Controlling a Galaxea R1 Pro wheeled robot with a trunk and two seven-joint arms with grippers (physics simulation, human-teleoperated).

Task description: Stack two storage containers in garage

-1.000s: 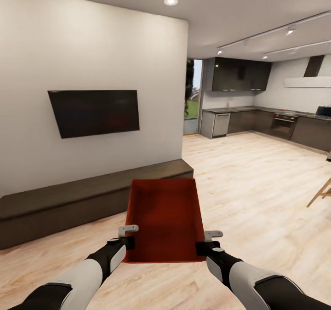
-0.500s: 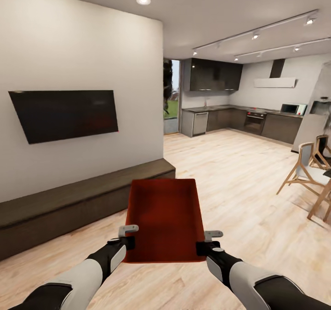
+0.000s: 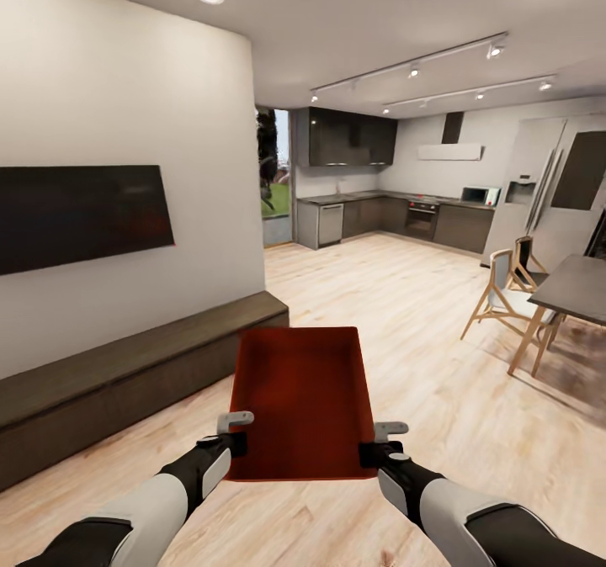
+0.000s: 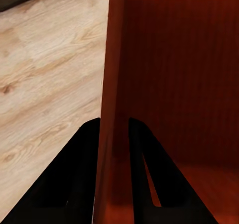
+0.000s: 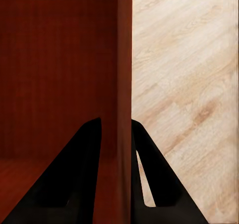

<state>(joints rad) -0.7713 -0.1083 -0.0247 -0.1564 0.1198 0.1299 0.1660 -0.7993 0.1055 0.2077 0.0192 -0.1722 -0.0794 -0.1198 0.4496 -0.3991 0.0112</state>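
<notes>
The red-orange storage container [image 3: 303,403] hangs level over the living room's wood floor [image 3: 438,331], long axis pointing straight ahead, its side walls pinched between the fingers of the left gripper [image 3: 233,432] and right gripper [image 3: 380,439] alike

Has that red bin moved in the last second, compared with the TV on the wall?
Yes. The storage container, carried by both claws, has swung rightward with the robot: the TV and low cabinet slid left behind it.
</notes>
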